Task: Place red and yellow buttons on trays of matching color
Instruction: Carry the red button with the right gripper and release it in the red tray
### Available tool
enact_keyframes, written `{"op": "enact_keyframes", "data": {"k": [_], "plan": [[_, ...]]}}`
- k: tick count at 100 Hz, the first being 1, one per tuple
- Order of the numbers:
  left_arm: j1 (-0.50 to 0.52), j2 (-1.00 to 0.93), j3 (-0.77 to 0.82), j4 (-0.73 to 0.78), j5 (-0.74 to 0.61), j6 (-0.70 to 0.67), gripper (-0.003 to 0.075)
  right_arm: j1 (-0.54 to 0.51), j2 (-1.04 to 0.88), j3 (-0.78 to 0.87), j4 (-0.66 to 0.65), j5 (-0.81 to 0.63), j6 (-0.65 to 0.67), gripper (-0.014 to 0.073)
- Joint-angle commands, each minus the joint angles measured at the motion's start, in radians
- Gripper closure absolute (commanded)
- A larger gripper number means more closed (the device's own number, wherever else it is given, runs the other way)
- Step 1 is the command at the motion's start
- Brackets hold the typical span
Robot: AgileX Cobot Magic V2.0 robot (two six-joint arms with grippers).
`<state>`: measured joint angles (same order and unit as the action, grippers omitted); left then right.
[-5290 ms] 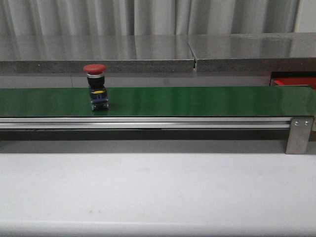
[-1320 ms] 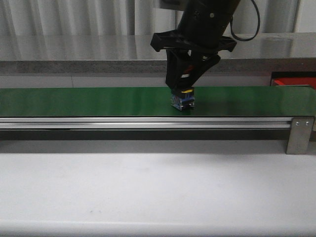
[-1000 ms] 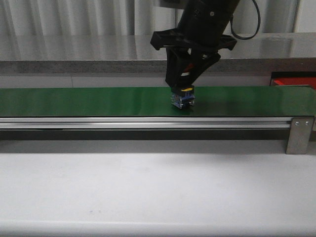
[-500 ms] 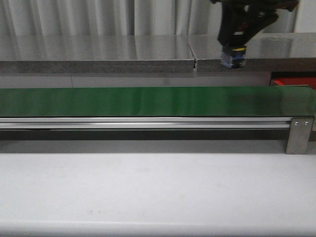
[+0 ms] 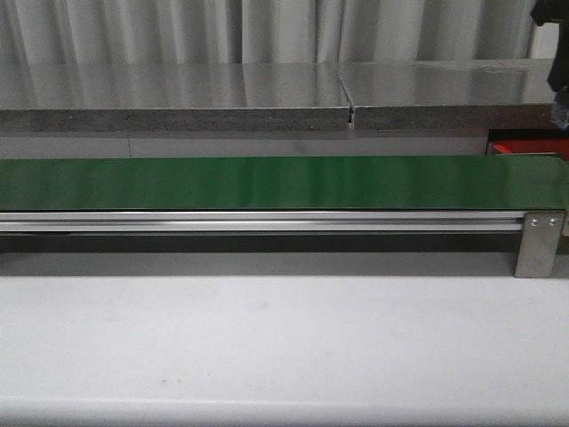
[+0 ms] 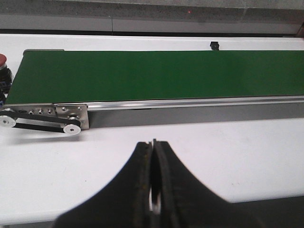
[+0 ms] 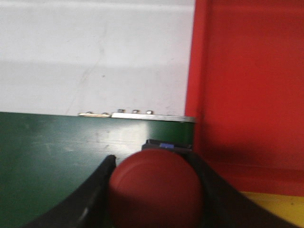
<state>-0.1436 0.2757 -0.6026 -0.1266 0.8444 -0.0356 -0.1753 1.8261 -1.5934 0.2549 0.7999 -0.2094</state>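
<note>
We see the right gripper clenched on a red button, its dark fingers pressed against both sides of the rounded cap, with a bit of the button's blue base showing just past the cap. In the right wrist view the button hangs above the end of the green belt, just beside the red tray, which fills the space next to the belt's end; a strip of yellow shows at the tray's near edge, but we cannot tell what it belongs to. From the front, only a dark sliver of the right arm shows at the far right edge, above the belt, and a corner of the tray peeks out behind the belt's right end. The left gripper hangs over the white table with its fingers pressed together on nothing. At the belt's other end, the left wrist view catches a second button, cut off by the frame edge.
</note>
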Motion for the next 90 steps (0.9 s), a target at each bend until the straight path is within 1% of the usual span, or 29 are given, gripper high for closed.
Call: {"op": "enact_keyframes", "data": {"k": [1,18,39,55,64,80,90], "plan": [[-0.006,0.010,-0.023,-0.014,-0.072,-0.002,0.0741,-0.033,-0.053,-0.026,0.011,-0.080,-0.003,0.0477],[-0.006,0.010,-0.023,-0.014,-0.072,-0.002,0.0741,-0.072,-0.029,-0.029,0.012,-0.120,-0.003,0.0477],[-0.006,0.010,-0.023,-0.014,-0.072,-0.002,0.0741,-0.075,0.051,-0.075,0.011,-0.111,-0.012,0.0480],[-0.006,0.010,-0.023,-0.014,-0.072,-0.002,0.0741,-0.075,0.130,-0.180,0.011,-0.087,-0.017,0.0480],[-0.006,0.010,-0.023,-0.014,-0.072,-0.002,0.0741,-0.075,0.179,-0.256,0.011,-0.047,-0.026,0.0480],[-0.006,0.010,-0.023,-0.014,-0.072,-0.002,0.0741,-0.075,0.278,-0.382,0.012,0.034,-0.083,0.0480],[-0.006,0.010,-0.023,-0.014,-0.072,-0.002,0.0741,-0.075,0.328,-0.434,0.012,0.049,-0.094,0.0480]]}}
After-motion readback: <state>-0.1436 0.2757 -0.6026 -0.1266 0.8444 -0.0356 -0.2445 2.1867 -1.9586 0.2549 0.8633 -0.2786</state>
